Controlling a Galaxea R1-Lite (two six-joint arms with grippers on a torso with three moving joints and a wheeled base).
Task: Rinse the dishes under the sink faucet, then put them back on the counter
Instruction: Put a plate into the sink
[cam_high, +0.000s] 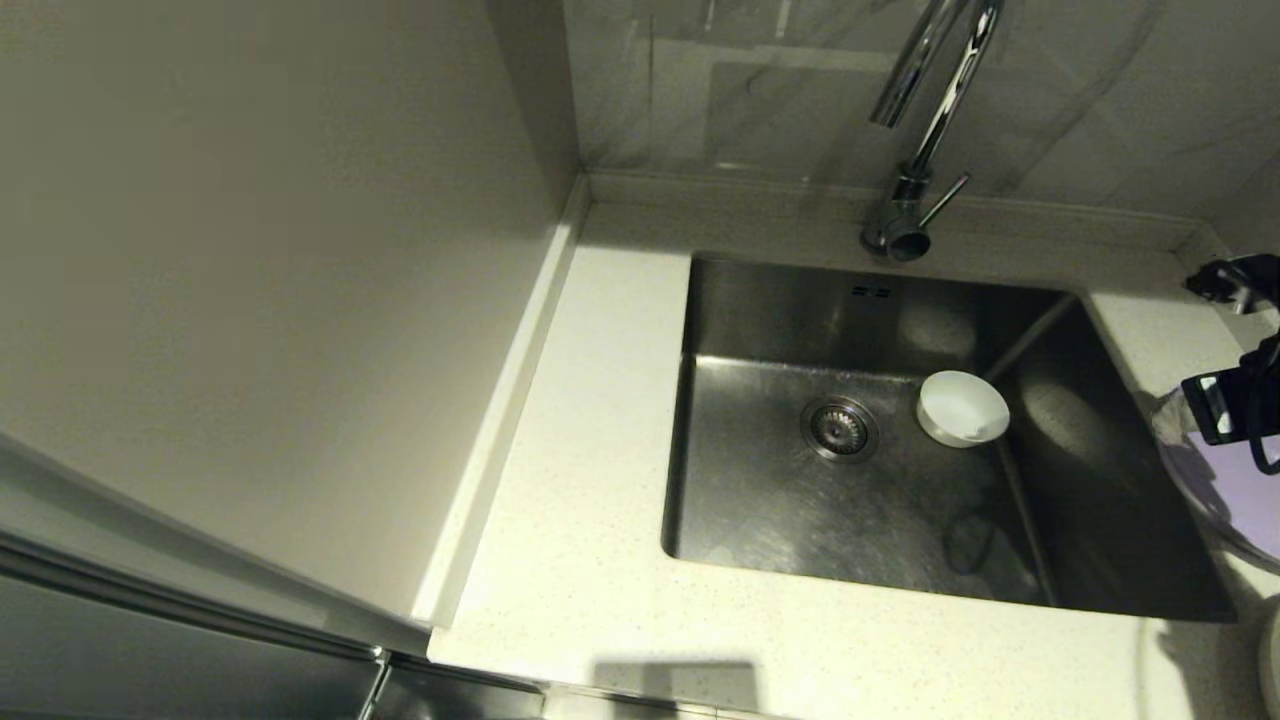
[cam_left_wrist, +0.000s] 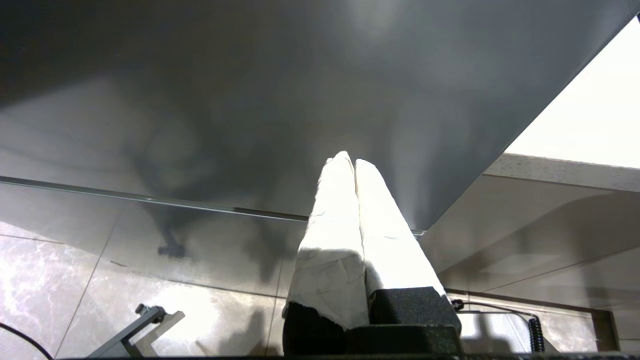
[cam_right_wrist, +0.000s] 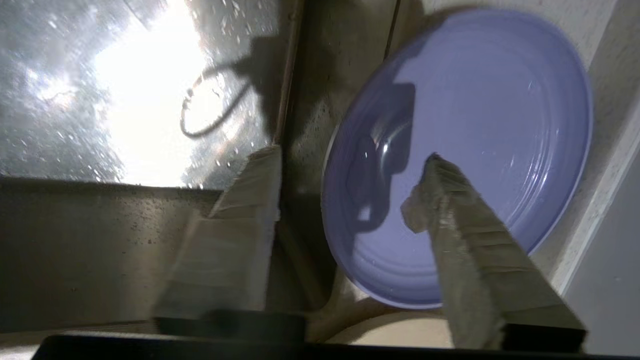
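Right gripper (cam_right_wrist: 350, 185) is hovering over the lilac plate (cam_right_wrist: 480, 125) on the counter (cam_high: 570, 560) right of the sink (cam_high: 780, 510), fingers spread wide, gripping nothing. White bowl (cam_high: 962, 407) is sitting in the basin beside the drain strainer (cam_high: 839, 428); faucet (cam_high: 915, 170) spout is cut off by the head view's edge. Left gripper (cam_left_wrist: 354, 162) is parked high above the floor, fingers pressed together.
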